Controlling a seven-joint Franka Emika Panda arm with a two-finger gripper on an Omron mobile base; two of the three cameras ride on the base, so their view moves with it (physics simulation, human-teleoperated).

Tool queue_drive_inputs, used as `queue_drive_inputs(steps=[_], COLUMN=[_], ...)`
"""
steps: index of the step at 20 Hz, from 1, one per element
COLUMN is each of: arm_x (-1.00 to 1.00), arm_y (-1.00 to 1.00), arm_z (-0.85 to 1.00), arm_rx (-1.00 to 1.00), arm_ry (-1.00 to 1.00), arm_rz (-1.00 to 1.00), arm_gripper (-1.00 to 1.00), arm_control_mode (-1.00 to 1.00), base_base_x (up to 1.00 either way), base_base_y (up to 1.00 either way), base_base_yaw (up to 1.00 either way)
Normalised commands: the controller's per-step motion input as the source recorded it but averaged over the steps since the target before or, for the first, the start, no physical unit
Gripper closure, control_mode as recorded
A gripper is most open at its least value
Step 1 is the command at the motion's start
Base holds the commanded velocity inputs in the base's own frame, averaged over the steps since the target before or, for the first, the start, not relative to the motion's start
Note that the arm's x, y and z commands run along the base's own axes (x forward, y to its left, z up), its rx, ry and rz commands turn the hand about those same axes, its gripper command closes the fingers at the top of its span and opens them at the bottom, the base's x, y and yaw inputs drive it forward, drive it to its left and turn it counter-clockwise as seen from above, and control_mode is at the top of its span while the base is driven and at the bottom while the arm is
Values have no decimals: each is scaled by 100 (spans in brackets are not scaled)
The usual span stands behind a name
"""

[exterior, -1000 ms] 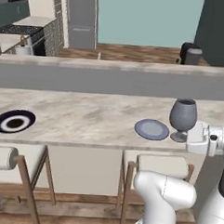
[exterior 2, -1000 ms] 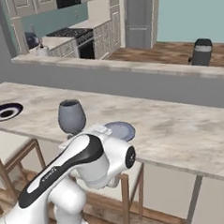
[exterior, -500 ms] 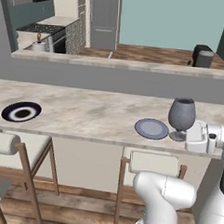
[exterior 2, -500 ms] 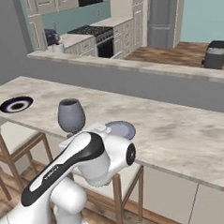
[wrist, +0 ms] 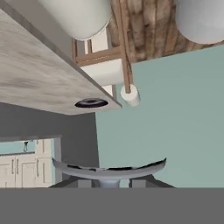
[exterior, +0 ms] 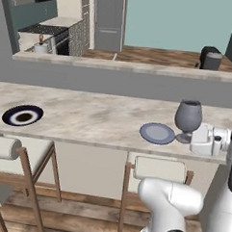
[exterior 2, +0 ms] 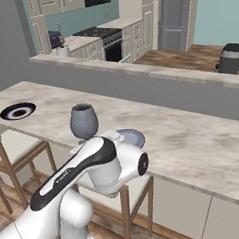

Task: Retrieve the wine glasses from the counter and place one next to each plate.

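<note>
At the marbled surface (exterior: pixel 89 119), the fingers (wrist: pixel 108 181) grip a wine glass (exterior: pixel 187 119) by its stem beside the blue-grey plate (exterior: pixel 157 133), apparently ready for setting down and release.

The beige marbled surface (exterior: pixel 89 119) runs across both base views. A dark-rimmed plate (exterior: pixel 22 116) lies near its left end. Well apart to the right, a pale blue-grey plate (exterior: pixel 157 133) lies near the front edge, with a wine glass (exterior: pixel 187 119) upright just beside it.
</note>
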Motion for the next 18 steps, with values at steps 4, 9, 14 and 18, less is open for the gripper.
queue_drive_inputs(steps=[4, 9, 14, 18], arm_x=[88, 79, 65, 59], arm_y=[-79, -74, -79, -74], arm_z=[-39, -38, -29, -24], arm_rx=[0, 0, 0, 0], arm_ry=[9, 10, 0, 0], arm_rz=[0, 0, 0, 0], arm_gripper=[100, 100, 100, 100], arm_control_mode=[-100, -100, -100, -100], base_base_x=[0, 0, 0, 0], base_base_y=[0, 0, 0, 0], base_base_yaw=[0, 0, 0, 0])
